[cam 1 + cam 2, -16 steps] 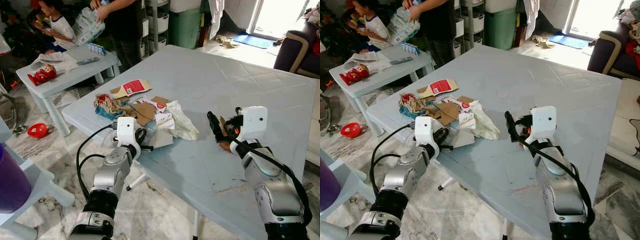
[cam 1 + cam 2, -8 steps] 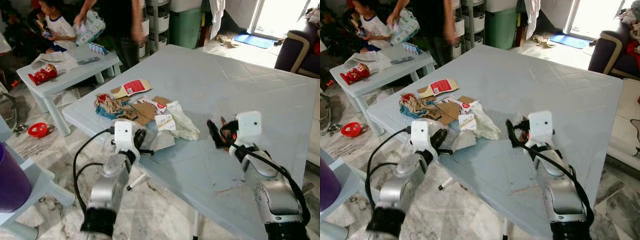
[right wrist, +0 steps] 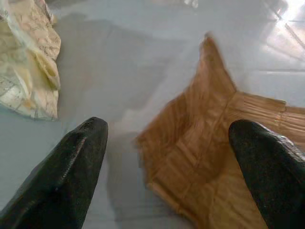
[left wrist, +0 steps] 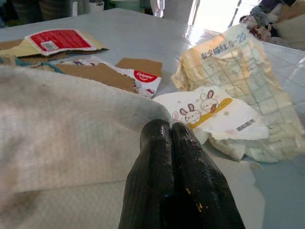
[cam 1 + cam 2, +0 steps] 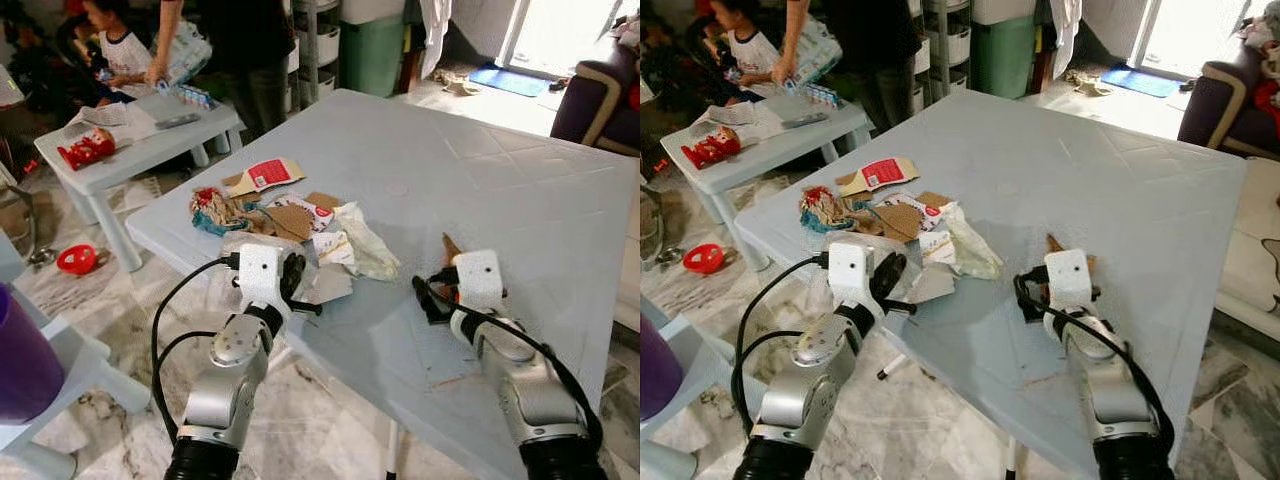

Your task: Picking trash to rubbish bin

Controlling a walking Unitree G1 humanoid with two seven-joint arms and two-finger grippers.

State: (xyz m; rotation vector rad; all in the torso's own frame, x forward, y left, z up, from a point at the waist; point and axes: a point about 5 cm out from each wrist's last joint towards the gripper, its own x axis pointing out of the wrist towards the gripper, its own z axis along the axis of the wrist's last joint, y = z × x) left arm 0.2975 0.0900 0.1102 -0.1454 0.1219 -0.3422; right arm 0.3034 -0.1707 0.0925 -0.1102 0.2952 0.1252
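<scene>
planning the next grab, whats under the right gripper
A brown cardboard scrap lies on the grey table, between the open fingers of the right gripper. Whether the scrap touches the fingers can't be told; in the head views the wrist covers most of it.

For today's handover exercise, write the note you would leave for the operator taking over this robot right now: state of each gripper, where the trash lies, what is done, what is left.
Left gripper: fingers shut, tips pinching the grey-white paper sheet above the table's near edge.
Right gripper: open, fingers either side of the brown cardboard scrap lying on the table.
Trash: a pile near the left gripper, with the red-labelled packet, cardboard pieces, a crumpled wrapper and a rabbit-print wrapper.
Done: grey-white sheet lifted off the table.
Left: grasp the other pieces and carry all to a bin.
</scene>
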